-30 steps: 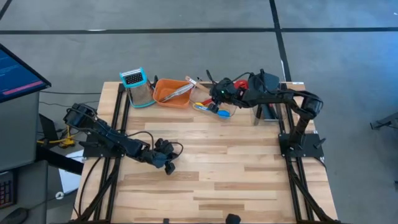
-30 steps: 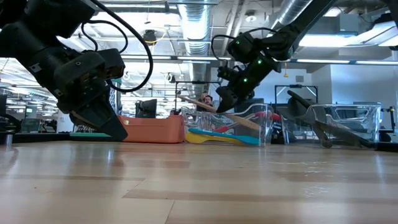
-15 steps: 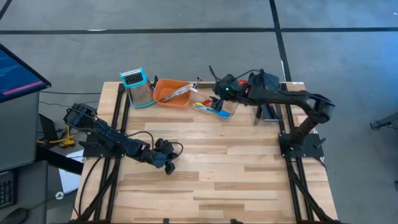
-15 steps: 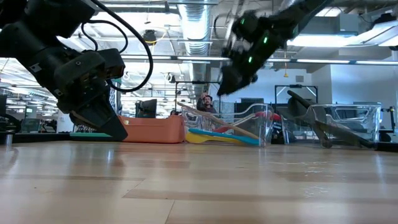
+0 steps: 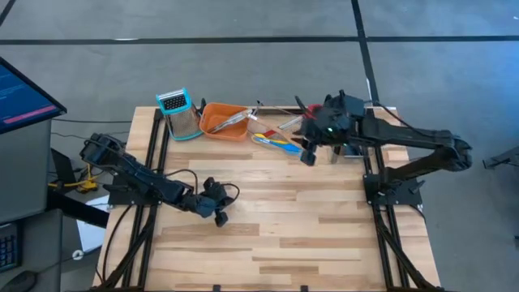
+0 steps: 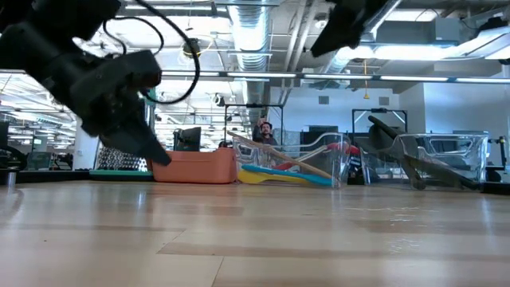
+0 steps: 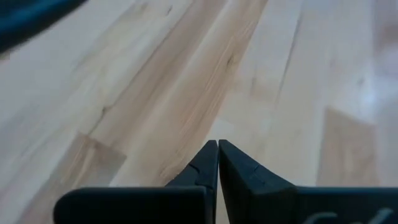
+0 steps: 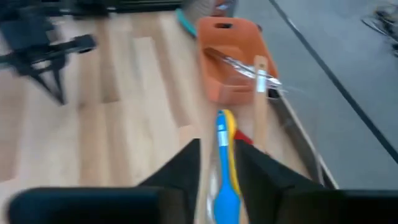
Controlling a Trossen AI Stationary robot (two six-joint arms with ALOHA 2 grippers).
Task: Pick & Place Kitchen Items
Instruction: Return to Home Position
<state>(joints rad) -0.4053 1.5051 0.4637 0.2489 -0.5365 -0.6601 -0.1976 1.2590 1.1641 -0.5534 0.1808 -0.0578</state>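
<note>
A clear bin at the far middle of the table holds a blue spoon, a yellow spoon, a red one and a wooden spatula, which leans up over the bin's rim. Silver tongs lie in the orange tray beside it. My right gripper hangs high above the table, just near-right of the bin, open and empty. My left gripper is shut low over bare wood at the left middle.
A metal grater with a teal top stands left of the orange tray. A second clear bin with black spatulas sits at the far right. The wooden tabletop stretches bare across the near half.
My right gripper has left the wooden spatula, which stays leaning in the clear bin, and has risen quickly while drawing back toward the table's right and near side. My left gripper has rolled a little in place.
</note>
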